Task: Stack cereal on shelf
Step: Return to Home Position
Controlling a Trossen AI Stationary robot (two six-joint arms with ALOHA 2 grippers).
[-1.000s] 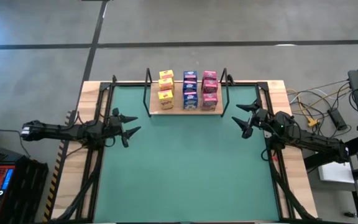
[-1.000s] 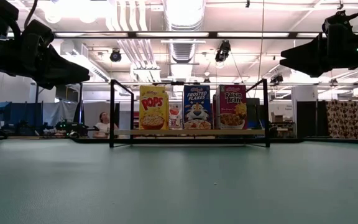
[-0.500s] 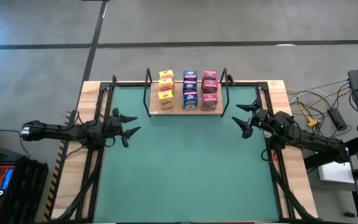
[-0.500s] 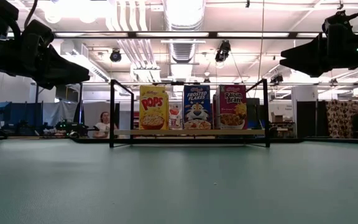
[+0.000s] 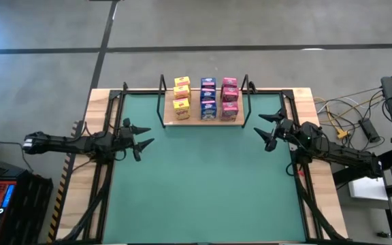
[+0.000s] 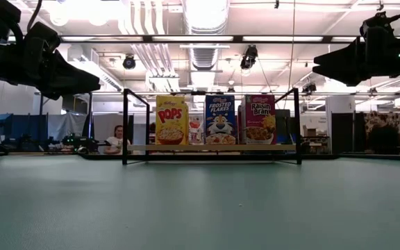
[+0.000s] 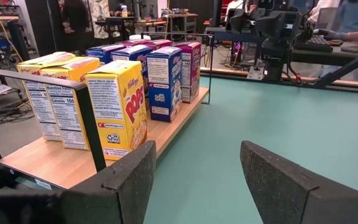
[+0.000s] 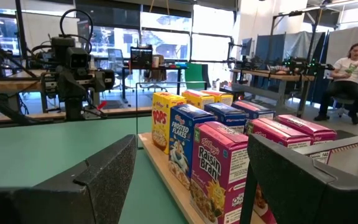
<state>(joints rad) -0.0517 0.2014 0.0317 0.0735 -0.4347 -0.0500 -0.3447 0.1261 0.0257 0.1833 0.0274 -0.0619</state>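
Note:
Several cereal boxes stand upright on the shelf at the table's far middle, in a yellow row, a blue row and a pink row. The shelf's light-wood board sits between thin black uprights. The low view shows the front boxes side by side. My left gripper hovers open at the mat's left edge, level, with nothing between its fingers. My right gripper hovers open at the right edge, also with nothing between its fingers, pointing toward the shelf.
The green mat stretches bare from the shelf to the near edge. Black frame rails run along both sides of the table. Loose cables lie off the table's right. People sit and stand in the room beyond.

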